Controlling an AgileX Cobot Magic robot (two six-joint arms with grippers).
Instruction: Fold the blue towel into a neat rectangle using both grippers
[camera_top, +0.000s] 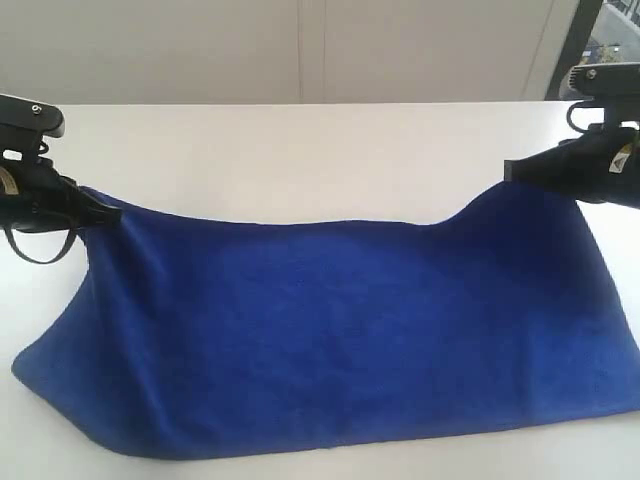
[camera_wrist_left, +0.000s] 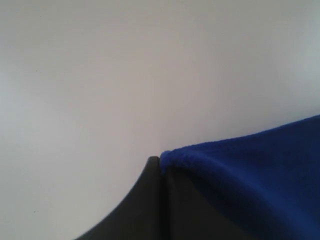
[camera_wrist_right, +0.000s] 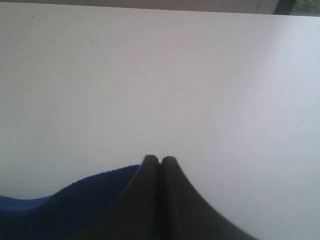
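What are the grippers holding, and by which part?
Both hold the blue towel: left gripper pinches the left corner of its raised edge, right gripper the right corner.

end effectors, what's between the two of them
The blue towel: its edge stretches from the left end effector to the right end effector, in the exterior view.

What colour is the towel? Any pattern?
Deep blue all over, no pattern; the towel shows best in the exterior view.

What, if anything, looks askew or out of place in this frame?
Nothing is spilled or damaged. The blue towel hangs unevenly. In the exterior view the right tool holds its corner higher than the left tool does. The far edge sags between them, and the near left corner juts outward on the table.
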